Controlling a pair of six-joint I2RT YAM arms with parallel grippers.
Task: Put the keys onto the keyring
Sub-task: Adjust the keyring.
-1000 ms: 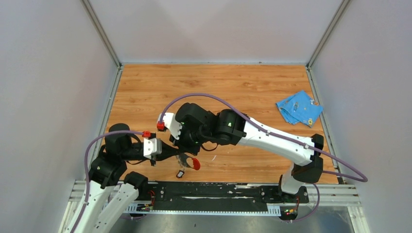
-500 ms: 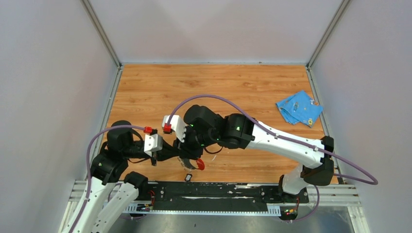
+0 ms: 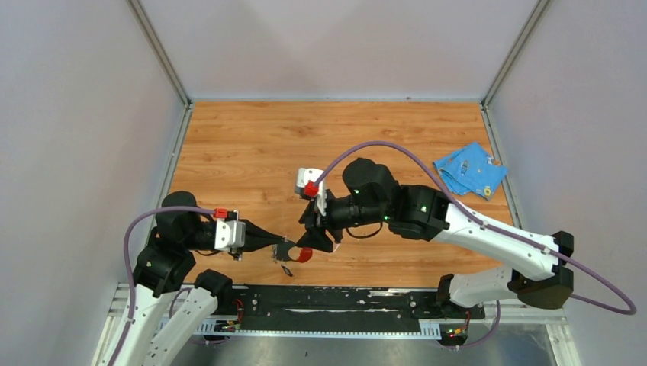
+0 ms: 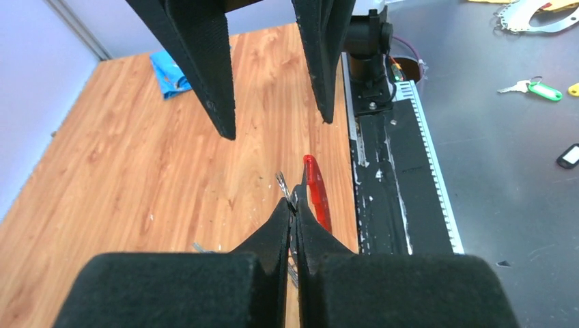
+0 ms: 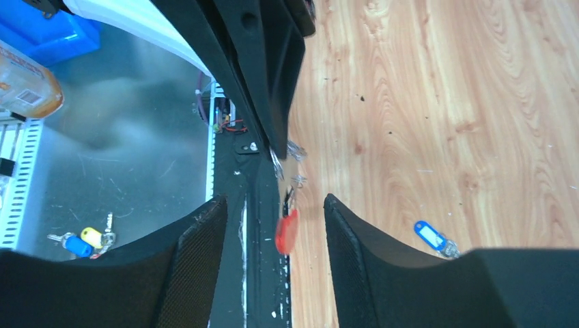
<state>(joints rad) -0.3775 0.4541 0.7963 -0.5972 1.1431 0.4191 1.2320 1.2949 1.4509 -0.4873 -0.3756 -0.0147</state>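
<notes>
Wood-grain tabletop [image 3: 252, 145], scuffed and flecked with white near the front edge. Plain grey walls [image 3: 336, 46] on three sides. Black rail [image 3: 343, 301] along the near edge, grey floor beyond it.

Blue bin [image 5: 41, 34] on the floor off the tabletop, contents out of sight. Bottle with an orange label [image 5: 27, 89] just beside it.

Keyring [image 3: 304, 255] up off the wood near the front edge, red strap end toward the right arm. Left tool [image 4: 295, 205] pinched shut on the keyring's metal ring. Right tool [image 5: 274, 201] spread wide, gripping nothing, the red strap showing in the gap between its fingers [image 5: 198, 253] without touching either.

Black key [image 3: 286, 269] just below the ring; cannot tell whether hanging from it or lying on the wood. Blue key [image 5: 430, 236] flat on the tabletop, apart from the keyring.

Crumpled blue cloth [image 3: 467, 169] far right, well apart from both tools. Spare tagged keys on the floor: green tag [image 4: 543, 90], yellow tag [image 5: 89, 236].
</notes>
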